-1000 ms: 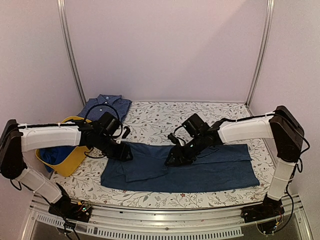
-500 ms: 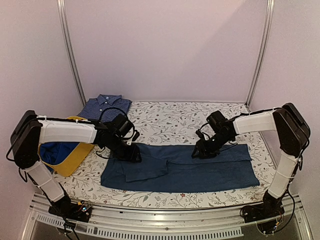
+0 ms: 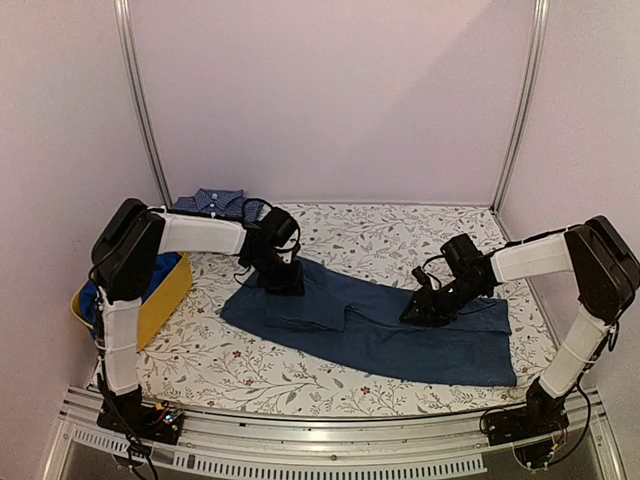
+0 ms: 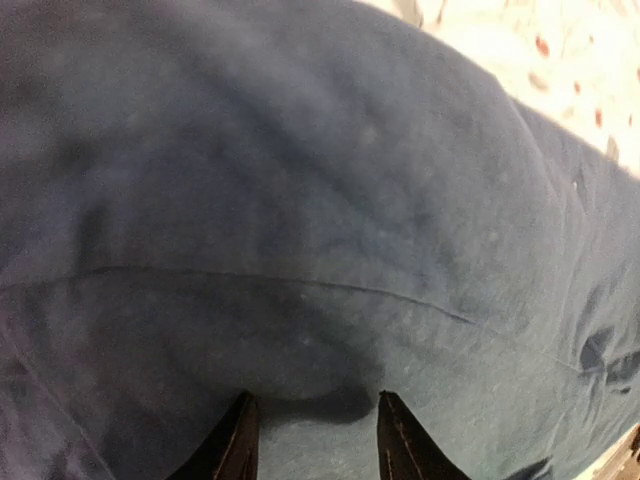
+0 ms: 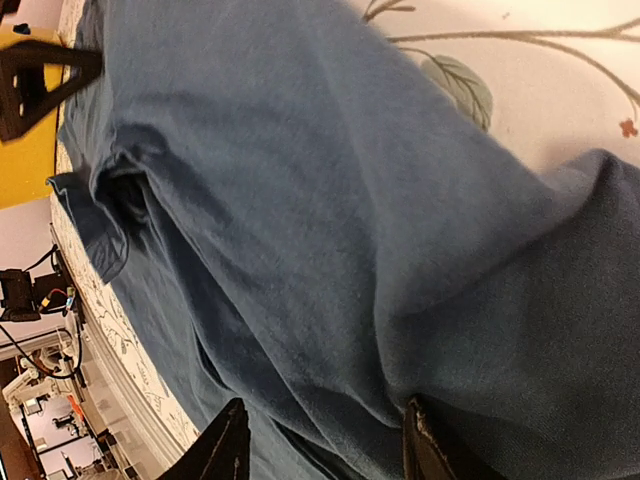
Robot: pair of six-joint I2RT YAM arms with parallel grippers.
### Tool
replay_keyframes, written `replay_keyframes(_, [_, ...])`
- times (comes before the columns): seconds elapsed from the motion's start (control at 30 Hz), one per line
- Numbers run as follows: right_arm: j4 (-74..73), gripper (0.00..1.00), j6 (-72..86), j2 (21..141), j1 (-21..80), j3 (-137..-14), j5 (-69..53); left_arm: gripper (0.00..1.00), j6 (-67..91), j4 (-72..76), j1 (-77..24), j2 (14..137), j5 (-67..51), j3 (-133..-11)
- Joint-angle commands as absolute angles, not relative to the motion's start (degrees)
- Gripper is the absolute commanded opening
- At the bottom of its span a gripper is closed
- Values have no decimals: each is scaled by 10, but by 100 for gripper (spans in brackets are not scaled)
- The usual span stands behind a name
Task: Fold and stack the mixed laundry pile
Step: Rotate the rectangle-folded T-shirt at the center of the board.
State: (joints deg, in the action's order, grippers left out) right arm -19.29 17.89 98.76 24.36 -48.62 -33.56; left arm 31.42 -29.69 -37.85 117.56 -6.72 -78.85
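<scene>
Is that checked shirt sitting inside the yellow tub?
No, the checked shirt lies folded at the back, outside and beyond the yellow tub.

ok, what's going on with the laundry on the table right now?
Both arms are working the dark navy-teal garment, which is spread flat but skewed across the floral table. The left gripper is down on its far left end and the right gripper is on its right half. Each has its fingers part open on the cloth, and a firm pinch can't be confirmed. A checked shirt sits folded at the far left corner. A royal-blue piece lies in the yellow tub.
</scene>
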Motion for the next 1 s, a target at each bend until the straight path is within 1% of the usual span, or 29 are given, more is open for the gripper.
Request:
replay_keyframes(0.0, [-268, 52, 211, 983, 240, -449, -305, 40, 245, -323, -327, 1335, -63, -962])
replay_keyframes(0.07, [-260, 52, 218, 954, 239, -466, -320, 41, 216, -350, -317, 1407, -66, -1096])
replay_keyframes(0.17, [-281, 54, 208, 925, 235, -524, -310, 43, 189, -417, -306, 1482, -66, -1303])
replay_keyframes(0.2, [-300, 54, 200, 923, 230, -546, -302, 44, 185, -432, -302, 1493, -72, -1354])
replay_keyframes(0.27, [-328, 54, 183, 926, 216, -581, -294, 45, 184, -439, -299, 1482, -77, -1388])
replay_keyframes(0.33, [-353, 54, 168, 930, 210, -598, -277, 45, 184, -427, -301, 1438, -87, -1348])
replay_keyframes(0.43, [-379, 54, 143, 935, 210, -604, -269, 45, 176, -394, -315, 1348, -82, -1209])
replay_keyframes(0.47, [-383, 52, 138, 938, 211, -600, -272, 45, 175, -378, -319, 1315, -76, -1140])
replay_keyframes(0.53, [-388, 50, 134, 940, 210, -587, -277, 45, 183, -353, -328, 1262, -80, -1050])
replay_keyframes(0.63, [-378, 50, 134, 937, 211, -563, -275, 45, 210, -332, -343, 1215, -94, -963])
replay_keyframes(0.77, [-357, 50, 140, 963, 211, -530, -281, 45, 244, -325, -359, 1227, -82, -922])
replay_keyframes(0.87, [-347, 48, 149, 983, 211, -510, -275, 44, 259, -332, -359, 1263, -76, -935])
replay_keyframes(0.97, [-340, 47, 157, 990, 210, -490, -270, 41, 261, -341, -358, 1302, -52, -959])
